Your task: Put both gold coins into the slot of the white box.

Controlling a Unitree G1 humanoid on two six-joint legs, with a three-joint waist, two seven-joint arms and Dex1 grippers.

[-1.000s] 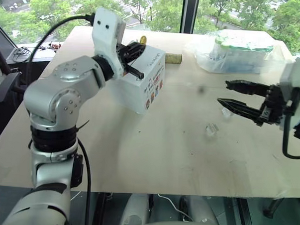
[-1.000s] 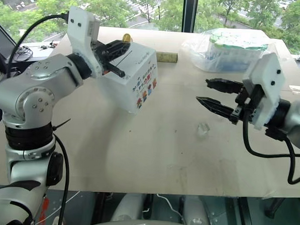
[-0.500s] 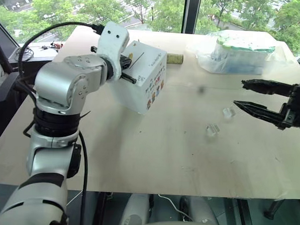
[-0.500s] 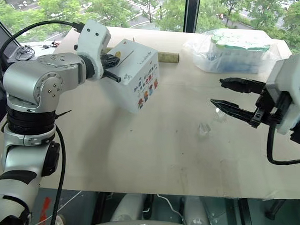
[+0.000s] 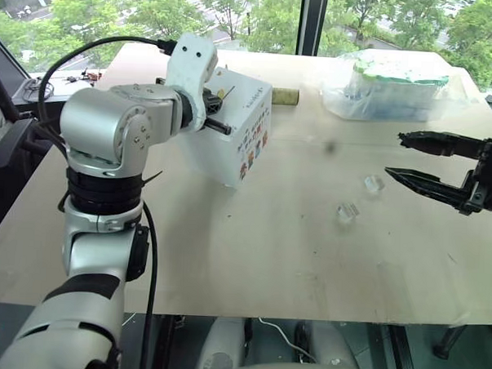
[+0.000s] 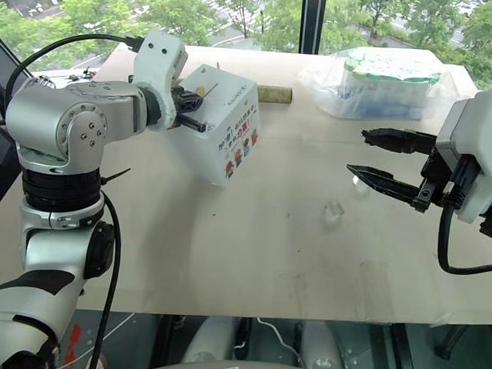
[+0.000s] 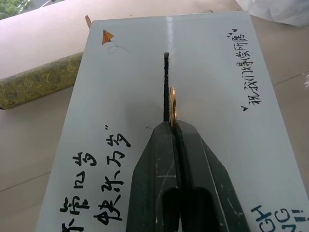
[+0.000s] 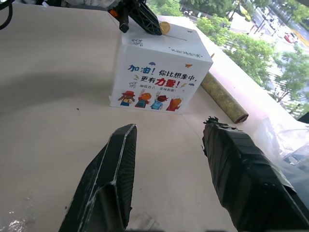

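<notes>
Standing on edge at the near end of the slot (image 7: 165,87), one gold coin (image 7: 173,106) is pinched between the closed fingers of the left gripper (image 7: 174,126), its rim lined up with the dark slit and about level with the top face of the white box (image 5: 236,135). From the right wrist view the same coin pokes up just past the black fingertips over the box top, so it looks not yet dropped; I judge this insertion to be at the point of lowering or release. The box sits toward the left side of the table (image 5: 267,259), cartoon side facing the right gripper. Whether the other coin is already inside cannot be told, and I pick out no second gold disc on the tabletop. Further out, two small clear plastic pieces (image 5: 347,212) lie near the middle. The right gripper (image 5: 406,159) hovers well apart from the box, jaws spread with nothing between them. Behind are a yellowish roll (image 5: 286,95) and a bagged package (image 5: 393,85).
</notes>
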